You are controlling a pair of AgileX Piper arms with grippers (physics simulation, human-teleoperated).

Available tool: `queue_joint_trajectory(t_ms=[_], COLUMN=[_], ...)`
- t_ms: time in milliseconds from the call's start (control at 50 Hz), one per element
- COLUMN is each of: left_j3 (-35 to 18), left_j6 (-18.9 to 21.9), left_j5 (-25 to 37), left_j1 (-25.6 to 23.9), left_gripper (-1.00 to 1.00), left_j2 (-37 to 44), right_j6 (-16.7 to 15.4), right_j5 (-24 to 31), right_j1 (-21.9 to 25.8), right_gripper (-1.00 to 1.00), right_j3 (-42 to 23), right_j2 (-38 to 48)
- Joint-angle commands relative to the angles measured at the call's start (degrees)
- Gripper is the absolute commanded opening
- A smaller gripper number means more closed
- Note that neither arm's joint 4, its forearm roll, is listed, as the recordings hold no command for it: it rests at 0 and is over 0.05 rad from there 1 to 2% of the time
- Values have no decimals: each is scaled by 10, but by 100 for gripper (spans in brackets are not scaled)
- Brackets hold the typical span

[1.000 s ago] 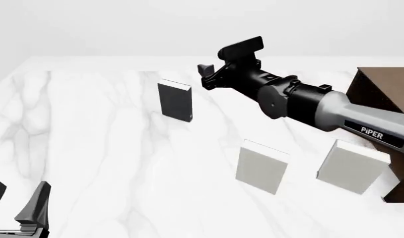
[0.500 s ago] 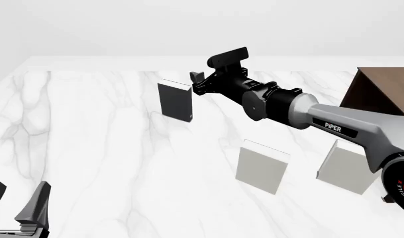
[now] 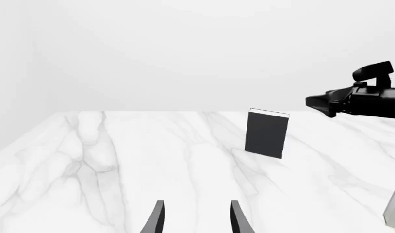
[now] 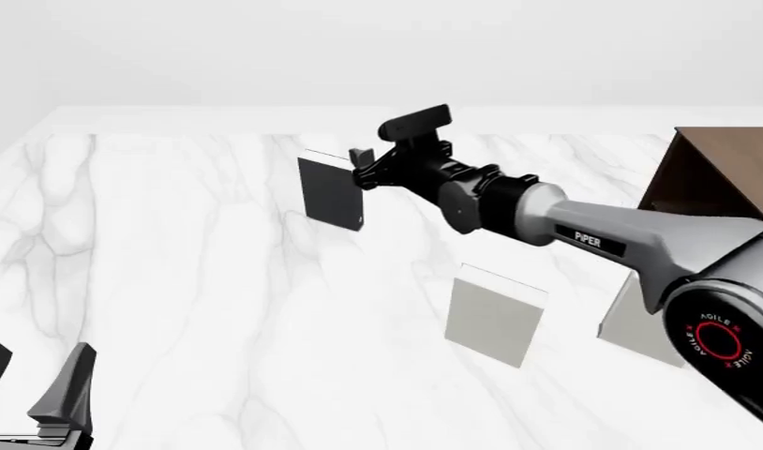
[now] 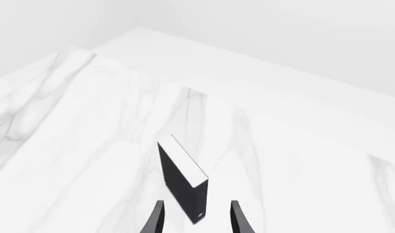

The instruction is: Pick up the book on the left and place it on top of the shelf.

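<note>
The black-covered book stands upright on the marble table, left of the middle and towards the back. My right gripper is open and hovers at the book's upper right corner, just above and beside it. In the right wrist view the book lies just ahead of the open gripper, its near end showing between the fingertips. The left gripper is open at the near left edge, far from the book. The dark brown shelf stands at the right edge.
Two white-covered books stand upright on the near right: one in the middle, one partly hidden behind the right arm, close to the shelf. The right arm stretches across above them.
The right gripper has travelled left and slightly down, from well right of the black book to its upper right corner. Left gripper and books have not moved.
</note>
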Motion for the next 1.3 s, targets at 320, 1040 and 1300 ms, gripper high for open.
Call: queue_joint_trajectory(t_ms=[320,1040,1300], left_j3=[0,0,0], left_j6=[0,0,0], left_j5=[0,0,0], left_j1=[0,0,0], left_gripper=[100,100,100], left_j2=[0,0,0], right_j6=[2,8,10], right_j5=[4,14,19], right_j1=[1,5,5], right_gripper=[100,100,100], right_j3=[-57,-128,-154], right_j2=[61,137,159])
